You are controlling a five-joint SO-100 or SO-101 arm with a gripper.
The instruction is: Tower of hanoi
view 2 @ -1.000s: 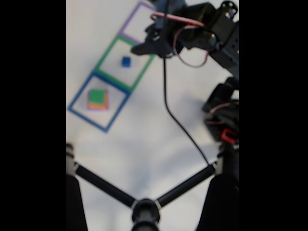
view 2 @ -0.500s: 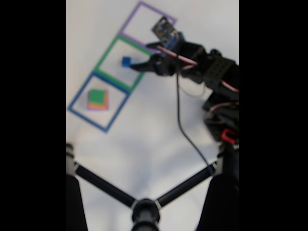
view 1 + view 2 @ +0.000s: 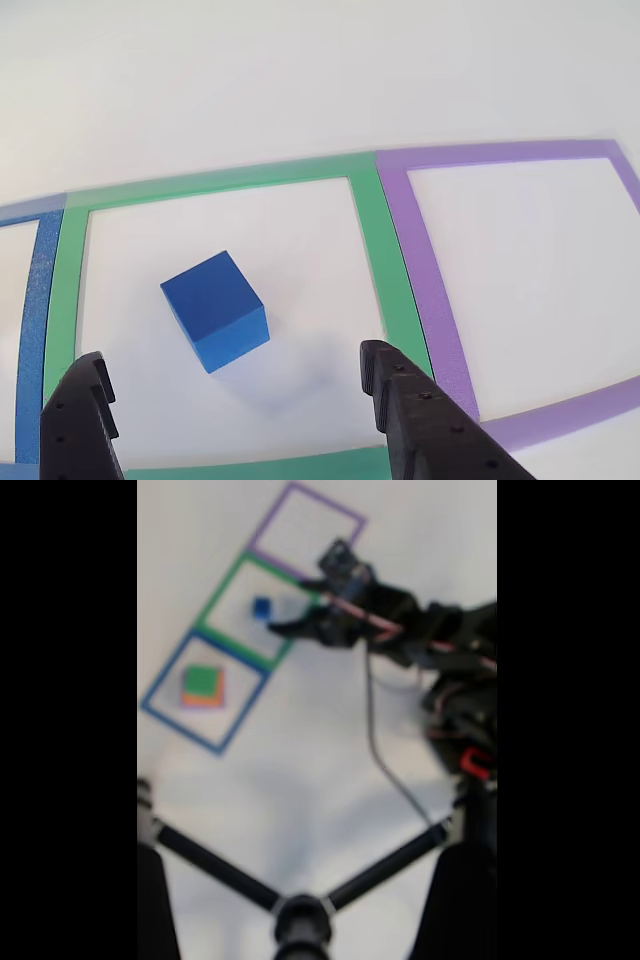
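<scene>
- Since a second ago the arm has swung down from the purple tape square (image 3: pixel 306 525) toward the green tape square (image 3: pixel 255 610).
- Its gripper (image 3: pixel 235 400) is spread wide and holds nothing.
- Between and just beyond the fingers, a small blue block (image 3: pixel 215 310) sits alone inside the green outline.
- To the left in the fixed view, the stack of green block (image 3: pixel 203 681) over orange and purple sits in the blue tape square (image 3: pixel 160 685).
- Step in hand looks like reaching for the blue block; next, advance, straddle it, then close.
</scene>
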